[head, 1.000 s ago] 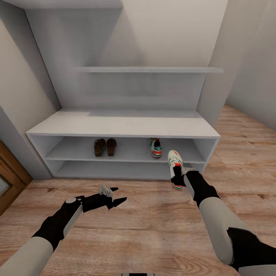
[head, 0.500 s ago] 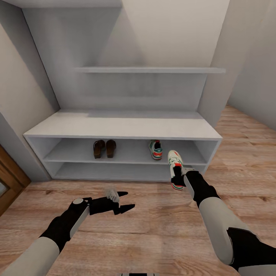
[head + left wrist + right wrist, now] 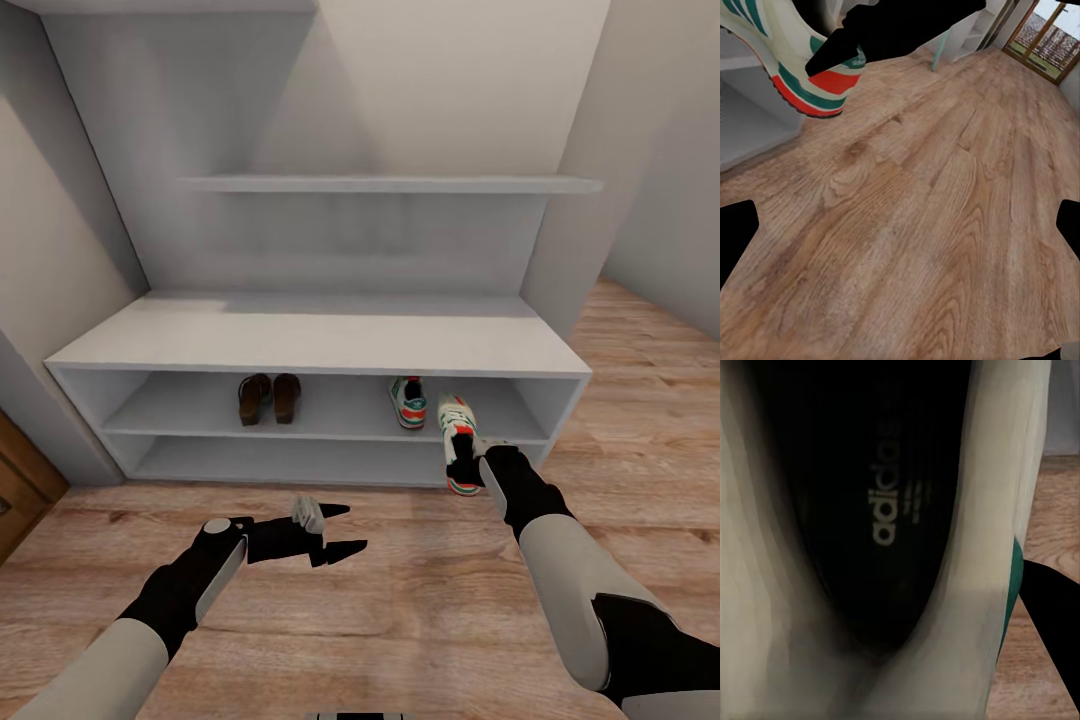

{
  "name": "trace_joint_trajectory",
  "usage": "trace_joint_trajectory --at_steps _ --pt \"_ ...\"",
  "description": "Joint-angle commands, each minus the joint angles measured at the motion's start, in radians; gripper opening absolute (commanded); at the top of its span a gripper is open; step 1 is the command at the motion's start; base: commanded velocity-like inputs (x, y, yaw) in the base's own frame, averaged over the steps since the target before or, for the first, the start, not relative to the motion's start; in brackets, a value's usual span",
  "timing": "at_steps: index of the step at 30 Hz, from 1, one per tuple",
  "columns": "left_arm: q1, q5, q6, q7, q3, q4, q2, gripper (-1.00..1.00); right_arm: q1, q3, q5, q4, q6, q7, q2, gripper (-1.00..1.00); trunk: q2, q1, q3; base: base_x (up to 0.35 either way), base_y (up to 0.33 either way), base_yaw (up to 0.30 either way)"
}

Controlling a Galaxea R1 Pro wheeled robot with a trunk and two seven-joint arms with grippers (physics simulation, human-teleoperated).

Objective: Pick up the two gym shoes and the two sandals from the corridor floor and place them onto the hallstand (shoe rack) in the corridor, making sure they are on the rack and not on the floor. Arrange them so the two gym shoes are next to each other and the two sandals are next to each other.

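Both dark brown sandals (image 3: 270, 398) stand side by side on the upper cubby shelf of the light-grey hallstand (image 3: 320, 335). One white gym shoe (image 3: 407, 402) with green stripes sits on the same shelf further right. The other gym shoe (image 3: 456, 415) hangs just in front of the shelf edge, to the right of the first, with my right gripper (image 3: 463, 458) shut on its heel end. The right wrist view looks into this shoe's dark insole (image 3: 885, 502). My left gripper (image 3: 338, 530) is open and holds nothing, low over the corridor floor (image 3: 400, 600). In the left wrist view the held shoe (image 3: 787, 67) shows above the planks.
A stepped wall shelf (image 3: 390, 184) runs above the bench top. A brown door edge (image 3: 15, 480) stands at the left. Wood-plank floor (image 3: 930, 225) stretches to the right of the hallstand, towards a glazed door (image 3: 1046, 41) in the distance.
The head camera has moved, shifting the whole picture. My left gripper has moved to the right over the floor. The right gripper still holds the gym shoe at the shelf front.
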Motion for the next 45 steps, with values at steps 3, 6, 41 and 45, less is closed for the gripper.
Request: trace_joint_trajectory --at_steps 3,6,41,45 --pt "-0.001 0.01 0.011 -0.001 -0.004 0.0 0.001 1.0 -0.001 -0.007 0.01 -0.001 0.004 0.003 0.002 -1.0 0.0 0.0 -0.001 0.003 0.0 0.0" --pt "-0.001 0.01 0.011 0.0 -0.007 0.0 0.001 1.0 -0.001 -0.007 0.01 -0.002 0.004 0.003 0.002 -1.0 0.0 0.0 -0.001 0.029 -0.024 0.113" --pt "0.0 0.01 0.011 0.0 -0.029 0.0 0.0 1.0 -0.001 -0.007 0.01 -0.003 0.004 0.003 0.002 -1.0 0.0 0.0 -0.001 0.181 -0.034 0.021" --pt "-0.001 0.01 0.011 0.0 -0.029 0.0 0.0 1.0 -0.001 -0.007 0.01 -0.003 0.004 0.003 0.002 -1.0 0.0 0.0 -0.001 0.04 0.0 0.0"
